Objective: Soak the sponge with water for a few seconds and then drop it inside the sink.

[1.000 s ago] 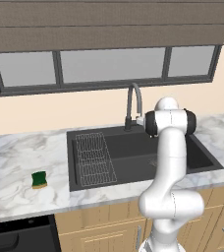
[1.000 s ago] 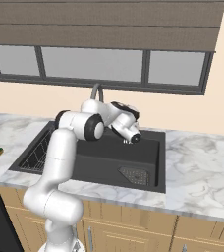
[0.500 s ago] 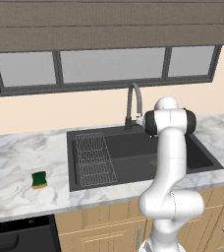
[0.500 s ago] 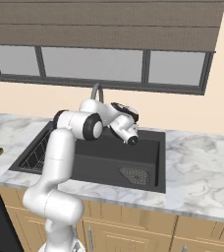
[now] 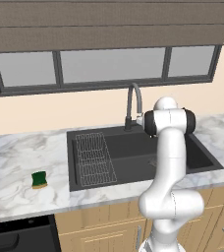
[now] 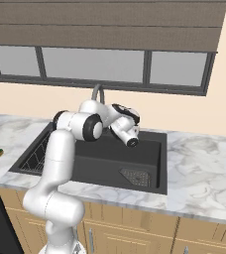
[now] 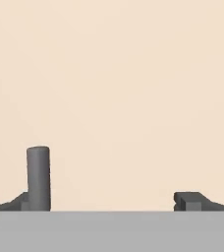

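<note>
- The sponge (image 5: 39,179) lies on the bench (image 5: 15,162), well to the left of the sink (image 5: 133,152) and clear of its rim. The fingers (image 7: 114,202) stand wide apart and hold nothing. They are up over the back of the sink, near the tap (image 5: 133,106), so the pick-up has not begun.
- The hand has to cross the whole sink to reach the sponge. A low sweep could clip the tap or the wire rack (image 5: 95,158) on the sink's left side.
- The sponge is small and low. Fingers closing too high would pinch only its green top and could flick it along the bench, away from the sink.
- No stream shows at the tap. If the water is never turned on, the sponge would go into the sink dry.
- The hand view faces bare wall, so it gives no help with aiming yet.
</note>
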Robot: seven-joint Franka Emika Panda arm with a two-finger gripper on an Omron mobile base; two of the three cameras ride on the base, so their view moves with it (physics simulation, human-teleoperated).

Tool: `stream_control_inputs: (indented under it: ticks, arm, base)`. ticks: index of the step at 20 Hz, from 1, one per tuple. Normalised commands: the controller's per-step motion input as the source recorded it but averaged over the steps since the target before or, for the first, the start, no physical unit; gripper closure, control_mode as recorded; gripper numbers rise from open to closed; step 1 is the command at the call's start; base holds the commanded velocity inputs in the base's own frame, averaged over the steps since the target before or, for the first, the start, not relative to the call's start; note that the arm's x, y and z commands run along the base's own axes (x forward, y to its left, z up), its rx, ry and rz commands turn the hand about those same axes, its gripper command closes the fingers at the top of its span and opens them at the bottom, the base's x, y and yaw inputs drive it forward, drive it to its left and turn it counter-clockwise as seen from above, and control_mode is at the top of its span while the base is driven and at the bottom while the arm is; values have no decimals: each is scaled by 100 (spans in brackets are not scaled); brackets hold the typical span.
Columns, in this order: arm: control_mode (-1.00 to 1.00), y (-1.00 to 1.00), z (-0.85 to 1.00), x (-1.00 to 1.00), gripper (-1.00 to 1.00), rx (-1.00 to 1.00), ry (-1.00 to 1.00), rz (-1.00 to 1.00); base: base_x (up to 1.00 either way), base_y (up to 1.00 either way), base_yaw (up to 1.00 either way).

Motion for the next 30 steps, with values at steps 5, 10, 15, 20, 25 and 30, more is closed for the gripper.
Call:
stream_control_inputs:
  ticks: [5,10,15,20,25,30]
  arm:
    - [-100,-68,-10,0,-100,1,0,-3]
    - [-100,-71,-9,0,-100,1,0,-3]
    - [-100,-78,-18,0,-100,2,0,-4]
    - [-100,-80,-20,-2,-100,2,0,-4]
    - [-100,-80,-24,-6,-100,2,0,-4]
    - [-100,-82,-30,-10,-100,3,0,-4]
  base:
    - [0,0,0]
    - [0,0,0]
    - [0,0,0]
    - [0,0,0]
    - [0,0,0]
    - [0,0,0]
